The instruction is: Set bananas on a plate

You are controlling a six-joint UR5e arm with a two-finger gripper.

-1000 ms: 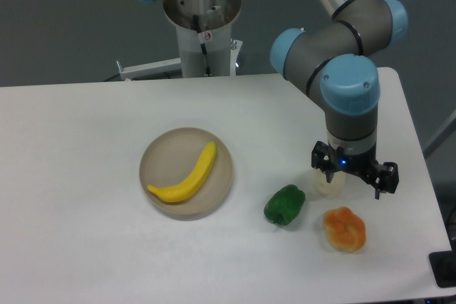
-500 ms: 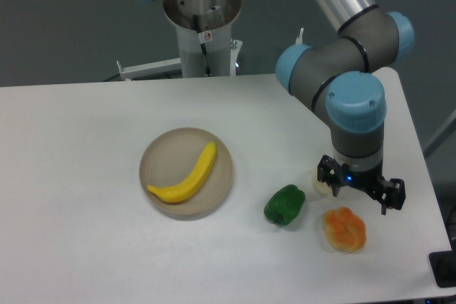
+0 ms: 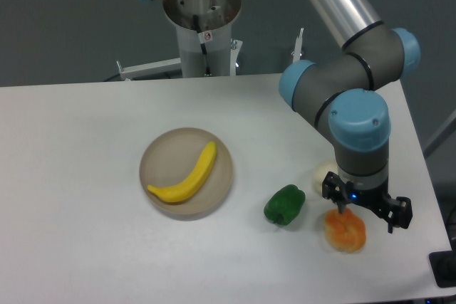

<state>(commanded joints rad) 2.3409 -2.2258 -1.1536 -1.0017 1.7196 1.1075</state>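
A bright yellow banana [image 3: 187, 175] lies diagonally inside the round beige plate [image 3: 162, 147] at the table's centre left. My gripper [image 3: 365, 213] hangs far to the right of the plate, directly over a lumpy orange fruit [image 3: 345, 231]. The fingers show below the wrist body, wide open. Nothing visible is held.
A green pepper [image 3: 284, 204] lies between the plate and the orange fruit. A small pale round object [image 3: 324, 174] peeks out behind the gripper. The table's right edge [image 3: 420, 169] runs close to the arm, and the robot's base column [image 3: 203, 26] stands at the back.
The gripper has moved toward the front right, from over the pale object to over the orange fruit. The banana and plate have not moved.
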